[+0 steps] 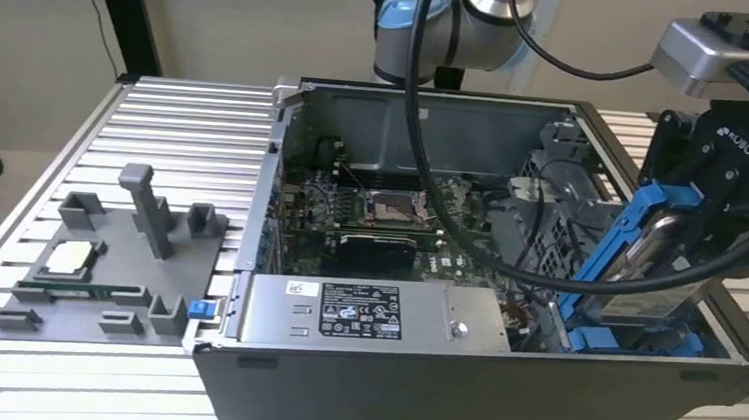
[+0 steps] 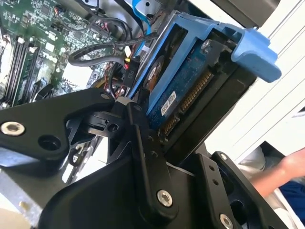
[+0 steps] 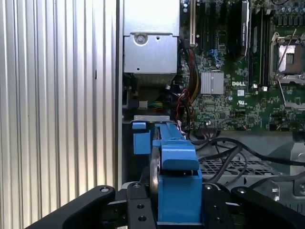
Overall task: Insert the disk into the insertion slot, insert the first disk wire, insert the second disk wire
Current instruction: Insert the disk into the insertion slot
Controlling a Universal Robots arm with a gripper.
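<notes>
1. At the 3 o'clock end of the open computer case (image 1: 467, 398) in the exterior view, the gripper (image 1: 693, 235) is clamped on the disk (image 1: 631, 265).
2. The disk's long axis slants from 1 o'clock down to 7 o'clock, and its lower end dips into the case.
3. The insertion slot (image 1: 645, 342) lies at 7 o'clock from the gripper, just beneath the disk's low end. Judging by the tilt, the disk is not yet seated.

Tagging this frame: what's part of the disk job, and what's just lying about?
Job: disk, gripped by the end effector; slot.
Lying about: grey box, motherboard, parts tray on the table.
</notes>
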